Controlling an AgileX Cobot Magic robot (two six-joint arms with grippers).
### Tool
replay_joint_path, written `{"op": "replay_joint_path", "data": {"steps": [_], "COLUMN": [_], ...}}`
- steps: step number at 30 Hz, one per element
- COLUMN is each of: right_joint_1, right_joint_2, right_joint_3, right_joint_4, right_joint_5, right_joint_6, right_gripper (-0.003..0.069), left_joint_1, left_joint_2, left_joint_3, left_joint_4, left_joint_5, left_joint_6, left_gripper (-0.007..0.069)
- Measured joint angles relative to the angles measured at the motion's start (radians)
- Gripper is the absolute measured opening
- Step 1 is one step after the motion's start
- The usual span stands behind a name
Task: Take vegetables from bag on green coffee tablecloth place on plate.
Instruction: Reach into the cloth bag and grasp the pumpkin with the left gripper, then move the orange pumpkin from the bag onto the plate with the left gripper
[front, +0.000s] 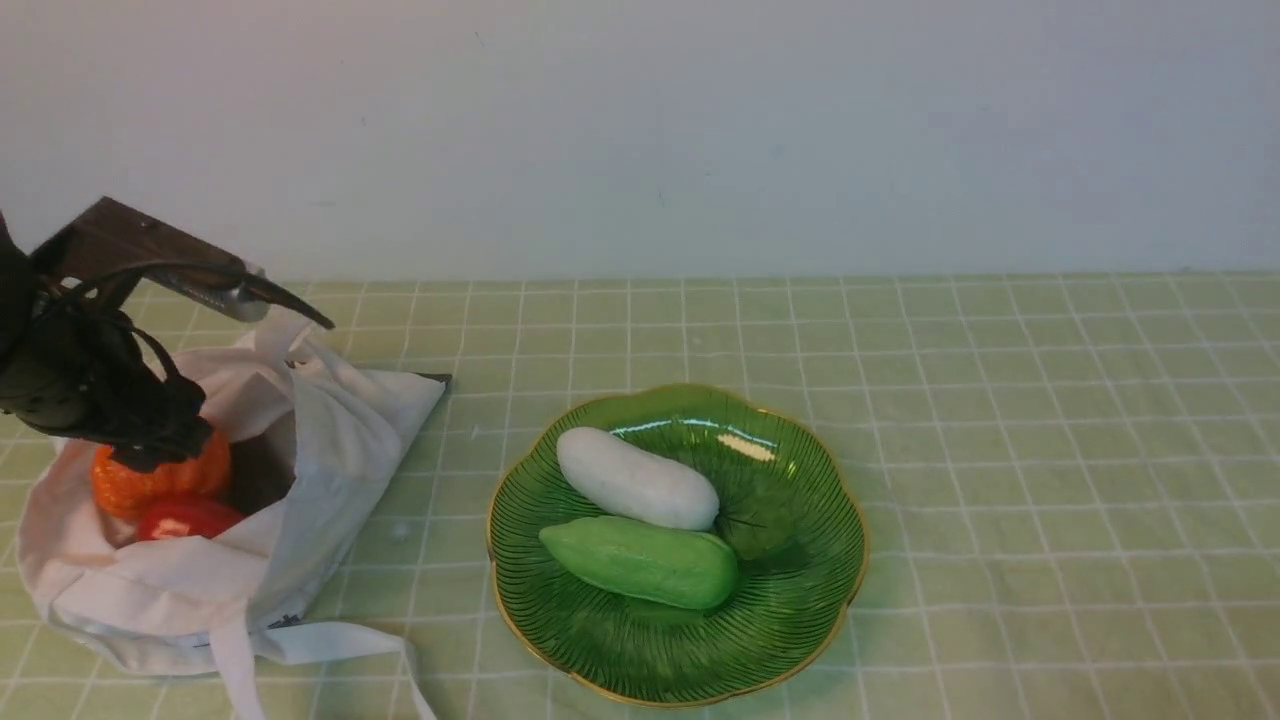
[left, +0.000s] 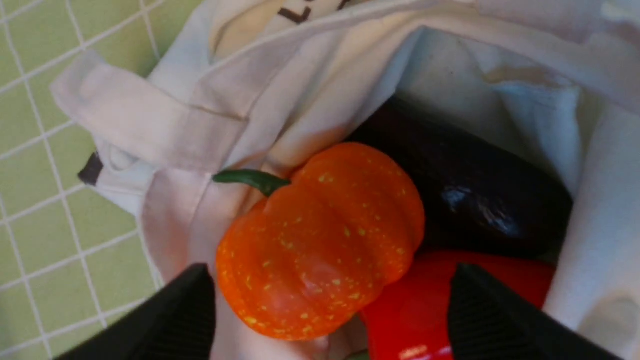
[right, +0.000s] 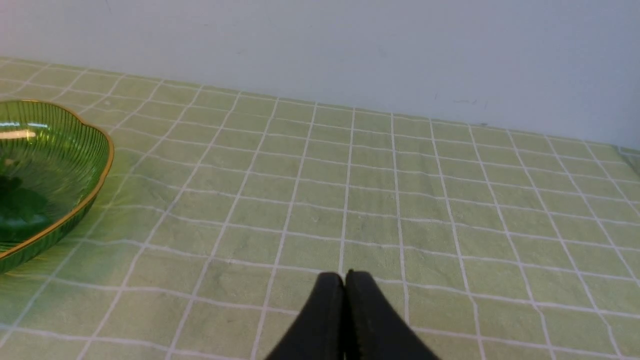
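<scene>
Closely — dark eggplant (left: 465, 200) crowds pumpkin (left: 320, 240).

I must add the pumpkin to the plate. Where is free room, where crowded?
Free: the right part of the plate, beside the white vegetable and green vegetable; the tablecloth right of the plate. Crowded: the bag mouth, with pumpkin, red vegetable and dark vegetable under the left gripper.

Staged robot test bench, lab-like: plain pale wall (front: 700, 130) close behind the plate (front: 790, 610), green checked tablecloth (front: 1050, 420) spread under it, black cabled left arm (front: 90, 380) working to its left.
</scene>
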Motion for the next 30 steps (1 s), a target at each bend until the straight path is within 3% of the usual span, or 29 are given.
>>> {"op": "replay_joint_path", "data": {"steps": [4,12,18,22,30], "right_joint_1": [0.0,0.0,0.0,0.0,0.0], "right_joint_2": [0.0,0.0,0.0,0.0,0.0], "right_joint_3": [0.0,0.0,0.0,0.0,0.0], "right_joint_4": [0.0,0.0,0.0,0.0,0.0], "right_joint_5": [0.0,0.0,0.0,0.0,0.0], "right_joint_6": [0.0,0.0,0.0,0.0,0.0], "right_gripper": [-0.0015,-0.0015,-0.0015,-0.0015,-0.0015], "left_joint_1": [0.0,0.0,0.0,0.0,-0.013], "left_joint_2": [0.042,0.095,0.129,0.133,0.095], "left_joint_3": [0.0,0.0,0.0,0.0,-0.002], "left_joint_4": [0.003,0.038,0.043,0.043,0.043], "left_joint_5": [-0.01,-0.071,-0.107,-0.113,-0.044], "left_joint_6": [0.064,0.084,0.084,0.08,0.028], "left_gripper": [0.067,0.0678,0.0646,0.0566,0.0561]}}
